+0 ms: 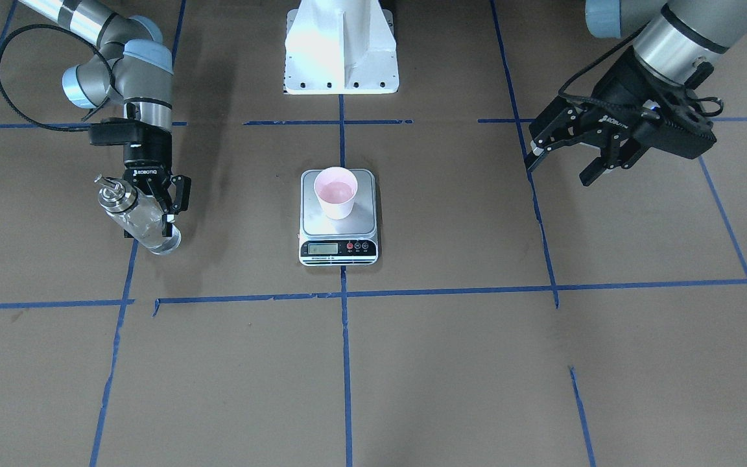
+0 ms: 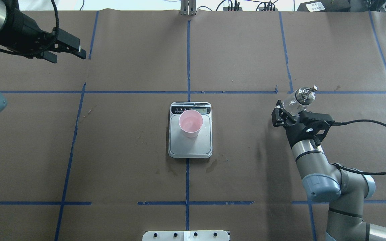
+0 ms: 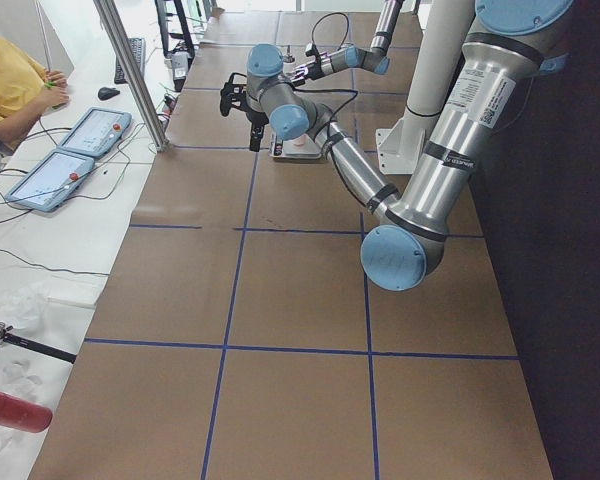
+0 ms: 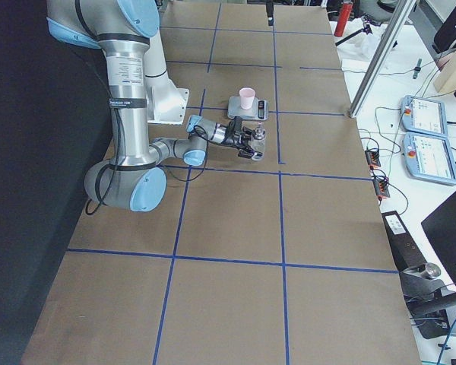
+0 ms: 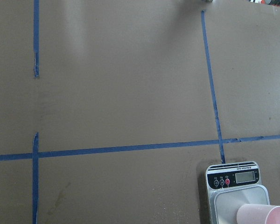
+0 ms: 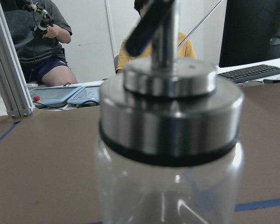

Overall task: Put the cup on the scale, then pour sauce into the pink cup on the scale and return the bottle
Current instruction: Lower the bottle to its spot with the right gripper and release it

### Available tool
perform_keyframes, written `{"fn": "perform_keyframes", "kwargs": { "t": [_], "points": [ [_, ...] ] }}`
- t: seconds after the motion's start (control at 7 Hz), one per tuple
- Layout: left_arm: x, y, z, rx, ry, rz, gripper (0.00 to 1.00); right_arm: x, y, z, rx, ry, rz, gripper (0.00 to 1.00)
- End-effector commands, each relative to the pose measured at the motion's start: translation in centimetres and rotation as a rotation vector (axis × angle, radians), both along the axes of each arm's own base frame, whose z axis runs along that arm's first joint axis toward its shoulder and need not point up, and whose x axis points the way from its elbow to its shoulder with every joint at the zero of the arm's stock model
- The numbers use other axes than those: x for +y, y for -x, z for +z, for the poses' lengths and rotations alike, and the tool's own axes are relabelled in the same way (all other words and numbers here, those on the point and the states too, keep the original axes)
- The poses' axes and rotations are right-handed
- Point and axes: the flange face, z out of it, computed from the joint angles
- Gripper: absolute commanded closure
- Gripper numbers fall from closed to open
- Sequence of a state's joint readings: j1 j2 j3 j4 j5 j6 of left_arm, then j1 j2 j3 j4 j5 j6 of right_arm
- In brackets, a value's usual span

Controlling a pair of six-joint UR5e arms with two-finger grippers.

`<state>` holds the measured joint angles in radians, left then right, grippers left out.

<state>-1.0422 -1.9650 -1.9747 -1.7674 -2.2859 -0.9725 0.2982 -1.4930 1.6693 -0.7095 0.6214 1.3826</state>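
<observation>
The pink cup (image 1: pixel 336 191) (image 2: pixel 190 123) stands upright on the steel plate of the scale (image 1: pixel 321 226) (image 2: pixel 189 147) at the table's middle. My right gripper (image 1: pixel 161 214) (image 2: pixel 288 112) is shut on the clear glass bottle (image 1: pixel 137 214) (image 2: pixel 295 102), well to the robot's right of the scale. The bottle is tilted, its metal spout cap leaning away from the robot. It fills the right wrist view (image 6: pixel 170 140). No sauce is visible through the glass. My left gripper (image 1: pixel 561 170) (image 2: pixel 67 55) hangs open and holds nothing, far off on the other side. The left wrist view catches the scale (image 5: pixel 235 186) and cup (image 5: pixel 263 214) at its lower right.
The white robot base (image 1: pixel 341 58) stands behind the scale. Blue tape lines grid the brown table. People sit past the far edge (image 6: pixel 42 42) by touch panels (image 3: pixel 75 150) and an aluminium post (image 3: pixel 130 70). Dark stains (image 2: pixel 213 165) lie near the scale.
</observation>
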Motion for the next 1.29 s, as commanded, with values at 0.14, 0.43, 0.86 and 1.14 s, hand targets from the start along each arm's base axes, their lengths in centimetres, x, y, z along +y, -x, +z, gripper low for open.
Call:
{"fn": "perform_keyframes", "kwargs": {
  "t": [0.14,0.43,0.86,1.14],
  "points": [
    [0.3,0.6,-0.5,0.004,-0.007,-0.007,0.01,-0.1,0.4,2.2,0.034,0.016,0.005,1.00],
    [0.4,0.7,-0.6,0.005,-0.009,-0.007,0.01,0.0,0.0,2.8,0.046,0.018,0.009,1.00],
    [0.4,0.7,-0.6,0.005,-0.009,-0.007,0.01,0.0,-0.1,3.1,0.054,0.019,0.010,1.00],
    [0.4,0.7,-0.6,0.005,-0.009,-0.007,0.01,0.0,-0.1,3.2,0.058,0.020,0.008,1.00]
  ]
}}
